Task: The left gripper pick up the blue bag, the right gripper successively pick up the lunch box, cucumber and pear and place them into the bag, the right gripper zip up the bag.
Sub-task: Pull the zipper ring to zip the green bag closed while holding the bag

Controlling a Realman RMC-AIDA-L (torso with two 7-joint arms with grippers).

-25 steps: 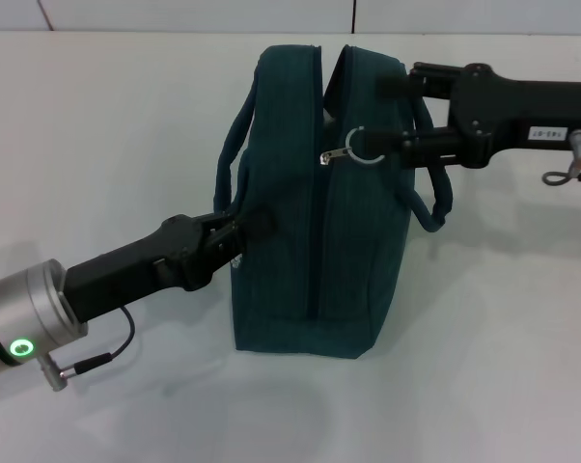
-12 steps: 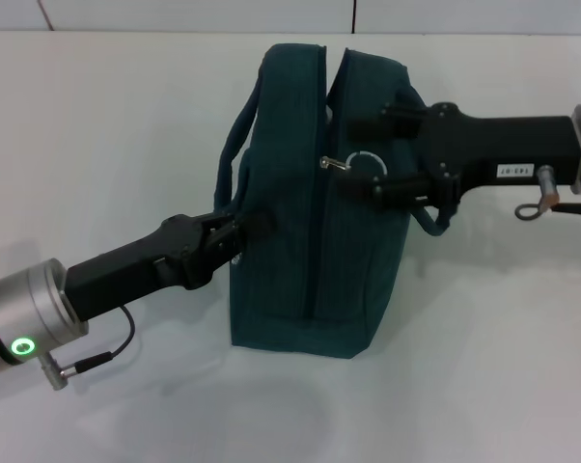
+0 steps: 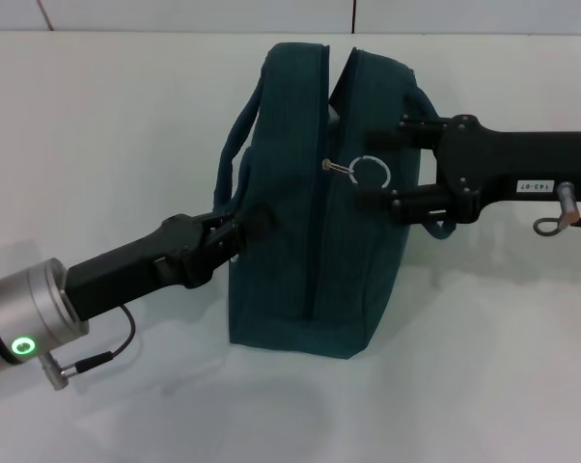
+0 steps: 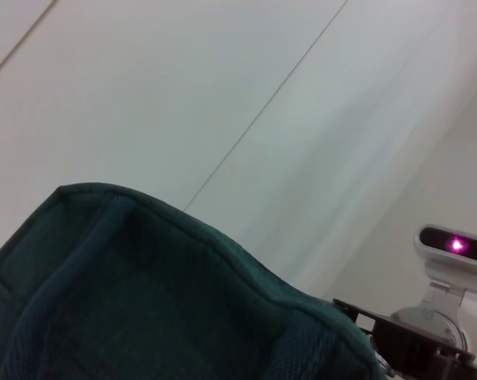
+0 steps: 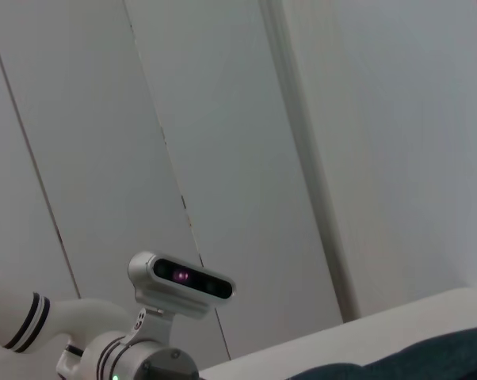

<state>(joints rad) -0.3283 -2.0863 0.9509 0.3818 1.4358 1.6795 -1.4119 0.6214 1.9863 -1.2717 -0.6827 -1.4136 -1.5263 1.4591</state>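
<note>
Currently zipping: right gripper (image 3: 371, 161) is straddling, fingers apart, the ring pull (image 3: 370, 172); left gripper (image 3: 249, 226) is clamping the blue bag (image 3: 310, 280). Next: pinch ring, drag nearward.

Bright even overhead light, soft shadows, slight wrist-view blur.

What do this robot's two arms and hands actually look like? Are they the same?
Nearly. Both end in matte black two-finger claws. The left hand sits on a black arm with a silver cylinder segment bearing a glowing green ring light and a thin black cable. The right hand has a small white number label on its black arm, plus a metal fitting and cable.
</note>
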